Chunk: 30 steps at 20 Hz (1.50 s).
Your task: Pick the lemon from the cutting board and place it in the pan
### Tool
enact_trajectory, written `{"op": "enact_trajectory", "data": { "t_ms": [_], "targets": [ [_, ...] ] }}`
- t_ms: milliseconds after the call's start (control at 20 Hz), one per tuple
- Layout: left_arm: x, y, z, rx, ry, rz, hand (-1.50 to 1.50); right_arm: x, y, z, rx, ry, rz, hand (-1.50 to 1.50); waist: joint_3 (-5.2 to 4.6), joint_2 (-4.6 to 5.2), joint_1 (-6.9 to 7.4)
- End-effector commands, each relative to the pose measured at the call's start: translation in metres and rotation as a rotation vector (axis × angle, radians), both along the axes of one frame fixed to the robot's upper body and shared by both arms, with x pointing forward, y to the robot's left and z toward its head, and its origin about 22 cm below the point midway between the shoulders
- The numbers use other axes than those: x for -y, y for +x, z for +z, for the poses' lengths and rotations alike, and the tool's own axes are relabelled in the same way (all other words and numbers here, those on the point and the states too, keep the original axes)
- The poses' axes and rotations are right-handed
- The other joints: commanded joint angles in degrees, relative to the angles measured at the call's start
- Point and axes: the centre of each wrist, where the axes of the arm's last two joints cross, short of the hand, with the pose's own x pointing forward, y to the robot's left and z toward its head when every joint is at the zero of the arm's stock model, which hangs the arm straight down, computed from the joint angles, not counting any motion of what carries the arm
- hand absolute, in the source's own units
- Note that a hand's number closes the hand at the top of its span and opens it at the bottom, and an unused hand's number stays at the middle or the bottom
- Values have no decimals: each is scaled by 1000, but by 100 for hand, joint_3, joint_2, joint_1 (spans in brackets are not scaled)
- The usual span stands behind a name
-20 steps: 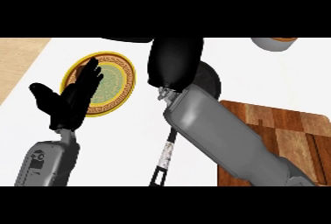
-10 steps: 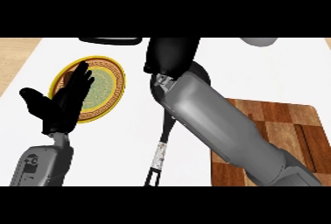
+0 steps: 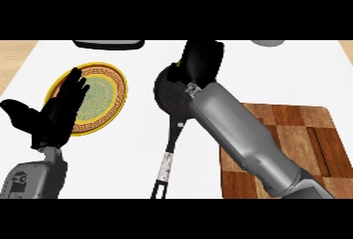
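Head view: right hand (image 3: 200, 60) over pan (image 3: 169, 93), fingers curled down — lemon hidden, likely still held, release pending. Board (image 3: 303, 135) bare of lemon. Left hand (image 3: 59, 114) resting, fingers straight.

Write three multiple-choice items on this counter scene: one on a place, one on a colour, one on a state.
1. Where is the right hand?
A. over the pan
B. over the plate
C. on the cutting board

2. What colour is the plate's rim?
A. blue
B. yellow
C. red

3. How is the left hand?
A. curled round the pan's handle
B. pinching the plate
C. open, holding nothing

Answers: 1 A, the hand is above the dark pan; 2 B, a yellow band rings the plate; 3 C, its fingers are straight.
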Motion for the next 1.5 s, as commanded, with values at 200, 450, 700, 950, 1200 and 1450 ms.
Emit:
{"op": "enact_trajectory", "data": {
  "t_ms": [200,450,700,950,1200,1450],
  "targets": [
    [-1,5,5,27,2,-8,0,25,18,-63,0,103,-70,150,1,35,61],
    [10,4,6,17,-1,2,0,50,20,-88,-119,279,-251,-150,9,43,36],
    [8,-3,-3,6,1,2,0,58,20,-101,-173,371,-176,-150,6,17,18],
    [-8,-8,0,-2,-2,2,0,54,9,-107,1,461,-105,-150,8,-12,12],
    [-5,-2,-6,0,-7,34,0,58,2,-99,160,657,-94,-150,7,-46,-184],
    [-16,-17,9,-15,-3,85,0,78,-25,-101,277,831,-75,-150,12,-134,-395]
  ]
}}
